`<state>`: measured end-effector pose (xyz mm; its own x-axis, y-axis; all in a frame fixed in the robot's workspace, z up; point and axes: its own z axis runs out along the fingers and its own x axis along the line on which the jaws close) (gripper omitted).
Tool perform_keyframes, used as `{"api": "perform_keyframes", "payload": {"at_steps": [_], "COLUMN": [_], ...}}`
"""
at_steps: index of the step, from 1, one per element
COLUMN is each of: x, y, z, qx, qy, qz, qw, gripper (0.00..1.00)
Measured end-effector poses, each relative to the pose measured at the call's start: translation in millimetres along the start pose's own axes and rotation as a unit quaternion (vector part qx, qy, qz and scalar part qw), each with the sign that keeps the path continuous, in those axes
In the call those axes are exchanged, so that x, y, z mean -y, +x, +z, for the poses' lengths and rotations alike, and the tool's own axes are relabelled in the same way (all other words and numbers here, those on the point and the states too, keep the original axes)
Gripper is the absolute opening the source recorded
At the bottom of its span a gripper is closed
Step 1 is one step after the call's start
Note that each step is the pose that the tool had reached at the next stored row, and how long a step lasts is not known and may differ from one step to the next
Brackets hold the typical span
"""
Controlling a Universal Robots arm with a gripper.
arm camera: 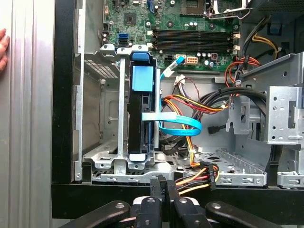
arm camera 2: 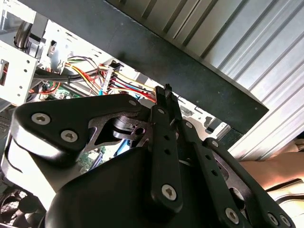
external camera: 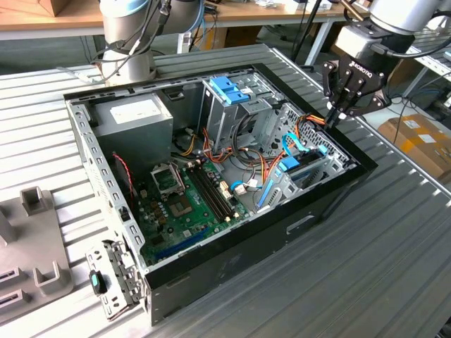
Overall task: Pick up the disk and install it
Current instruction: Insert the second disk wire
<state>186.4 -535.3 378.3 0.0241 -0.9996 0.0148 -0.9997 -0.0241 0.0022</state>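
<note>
The disk (arm camera: pixel 142 118) stands on edge in a slot of the grey bay (arm camera: pixel 107 161) at the front of the open case (external camera: pixel 296 225), its dark body framed by blue rails, a blue tab at its upper end. In the exterior view it shows as a blue-edged slab (external camera: pixel 299 171) low in the case, near the wall on that view's right. A light-blue cable (arm camera: pixel 180 124) crosses beside it, with a bundle of coloured wires (arm camera: pixel 199 102) close by.

The gripper (arm camera: pixel 161 183) hangs just over the case's black rim, apart from the disk, its jaws nearly closed, most likely on something thin. Judging by this, the disk looks already seated in the bay; whether it is fully home or cabled I cannot tell. The case sits on a ribbed metal surface (external camera: pixel 394 267).
</note>
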Motion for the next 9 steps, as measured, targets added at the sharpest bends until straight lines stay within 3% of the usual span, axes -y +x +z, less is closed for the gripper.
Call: {"api": "perform_keyframes", "payload": {"at_steps": [9], "x": [-1.6], "y": [0.0], "z": [0.0], "qx": [0.0000], "qy": [0.0000], "qz": [0.000], "qw": [1.00000], "gripper": [0.16]}}
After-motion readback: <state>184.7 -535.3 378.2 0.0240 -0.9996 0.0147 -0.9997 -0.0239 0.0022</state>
